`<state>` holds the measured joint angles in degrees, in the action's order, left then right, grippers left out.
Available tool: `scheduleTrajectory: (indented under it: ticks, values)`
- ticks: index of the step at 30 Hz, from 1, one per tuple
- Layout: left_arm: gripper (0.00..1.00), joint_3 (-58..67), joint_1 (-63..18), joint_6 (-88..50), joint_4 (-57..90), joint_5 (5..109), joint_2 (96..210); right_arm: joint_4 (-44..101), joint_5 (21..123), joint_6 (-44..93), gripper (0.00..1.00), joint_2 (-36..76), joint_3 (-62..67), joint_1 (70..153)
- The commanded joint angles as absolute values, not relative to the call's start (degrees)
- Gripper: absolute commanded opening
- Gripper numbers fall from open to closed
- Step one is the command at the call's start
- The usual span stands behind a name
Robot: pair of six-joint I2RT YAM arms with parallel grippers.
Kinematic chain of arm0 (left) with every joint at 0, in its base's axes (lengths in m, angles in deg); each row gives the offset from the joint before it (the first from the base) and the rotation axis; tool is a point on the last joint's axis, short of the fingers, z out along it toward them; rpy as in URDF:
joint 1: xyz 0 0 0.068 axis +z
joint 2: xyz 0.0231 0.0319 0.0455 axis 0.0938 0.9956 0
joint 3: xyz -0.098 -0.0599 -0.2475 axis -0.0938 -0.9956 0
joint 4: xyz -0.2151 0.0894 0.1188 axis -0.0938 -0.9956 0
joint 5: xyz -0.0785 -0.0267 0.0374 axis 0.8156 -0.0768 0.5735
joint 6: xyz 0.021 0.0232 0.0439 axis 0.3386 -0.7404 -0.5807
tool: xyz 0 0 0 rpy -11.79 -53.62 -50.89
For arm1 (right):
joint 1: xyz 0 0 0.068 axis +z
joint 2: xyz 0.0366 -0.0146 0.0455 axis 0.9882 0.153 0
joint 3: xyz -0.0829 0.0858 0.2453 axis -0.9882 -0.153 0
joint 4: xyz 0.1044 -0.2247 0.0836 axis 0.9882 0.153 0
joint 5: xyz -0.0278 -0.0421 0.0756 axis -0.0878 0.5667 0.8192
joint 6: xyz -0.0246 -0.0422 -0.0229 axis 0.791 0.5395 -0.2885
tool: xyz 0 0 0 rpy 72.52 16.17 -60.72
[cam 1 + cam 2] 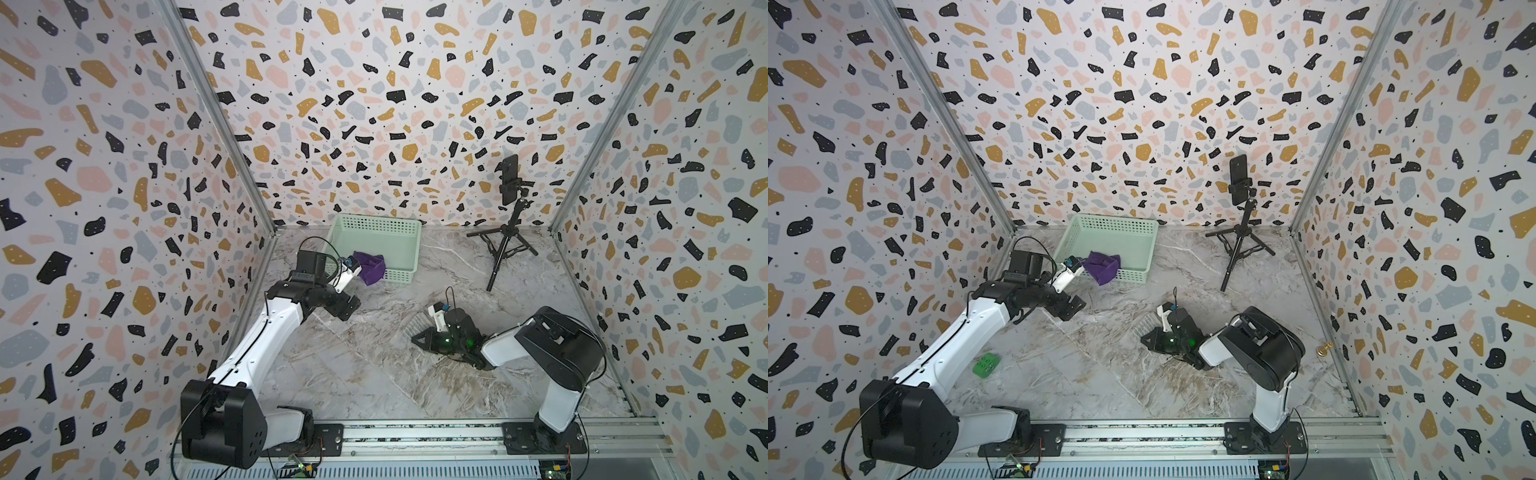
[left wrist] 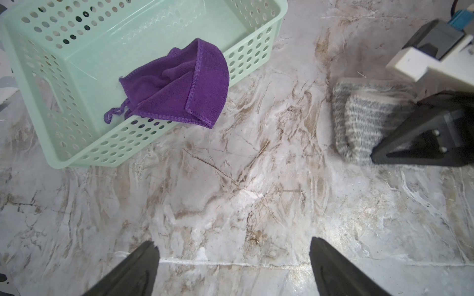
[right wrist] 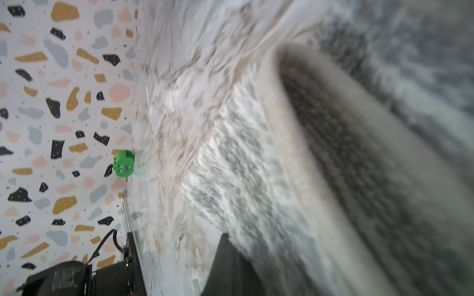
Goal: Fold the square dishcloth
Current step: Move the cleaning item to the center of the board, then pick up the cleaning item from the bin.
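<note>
Grey striped dishcloth lies doubled on the table, one end under the right gripper, whose jaws are together, seemingly pinching it. The pinch itself is blurred. Well apart, the left gripper hovers empty, jaws wide, nearer the basket with a purple cloth draped over its rim.

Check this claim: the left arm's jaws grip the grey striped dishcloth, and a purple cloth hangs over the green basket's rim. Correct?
Wrong arm: the right arm's jaws grip the grey striped dishcloth, seen in the left wrist view. The rest holds.
</note>
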<state>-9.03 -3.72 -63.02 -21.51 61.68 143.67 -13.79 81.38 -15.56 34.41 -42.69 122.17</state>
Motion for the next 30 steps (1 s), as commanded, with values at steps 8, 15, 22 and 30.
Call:
scheduleTrajectory:
  ticks: [8,15,22,30]
  values:
    - [0.76,-1.7,-6.1,-64.2,-20.4,62.8,151.7,5.1,72.7,-13.1,0.00,26.6,-42.6,108.3]
    - [0.76,9.9,-12.4,-64.1,-20.9,54.6,165.6,19.9,72.7,-3.6,0.02,21.0,-31.9,108.7]
    - [0.78,31.6,-15.7,-57.3,-28.2,49.2,182.8,20.9,64.1,2.6,0.08,15.1,-33.9,112.8]
    - [0.68,43.1,-15.8,-50.8,-32.6,47.2,193.7,17.0,59.9,4.1,0.11,11.1,-37.3,118.1]
